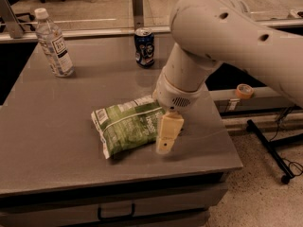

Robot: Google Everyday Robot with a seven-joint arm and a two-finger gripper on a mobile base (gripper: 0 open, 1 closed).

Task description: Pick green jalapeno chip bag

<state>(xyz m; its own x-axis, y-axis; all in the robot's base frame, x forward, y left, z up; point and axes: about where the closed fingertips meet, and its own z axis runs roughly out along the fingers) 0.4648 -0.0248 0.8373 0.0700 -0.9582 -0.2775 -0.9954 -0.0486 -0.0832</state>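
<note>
The green jalapeno chip bag lies flat on the grey table, a little front of its middle. It is puffy and crinkled, with white print and white label panels. My gripper hangs from the big white arm and points down at the bag's right end. It overlaps the bag's right edge in the camera view and sits just above the table top. The arm hides part of the bag's upper right corner.
A dark blue soda can stands at the back middle of the table. A clear water bottle stands at the back left. The table's right edge runs close to the gripper. A roll of tape lies on a lower ledge to the right.
</note>
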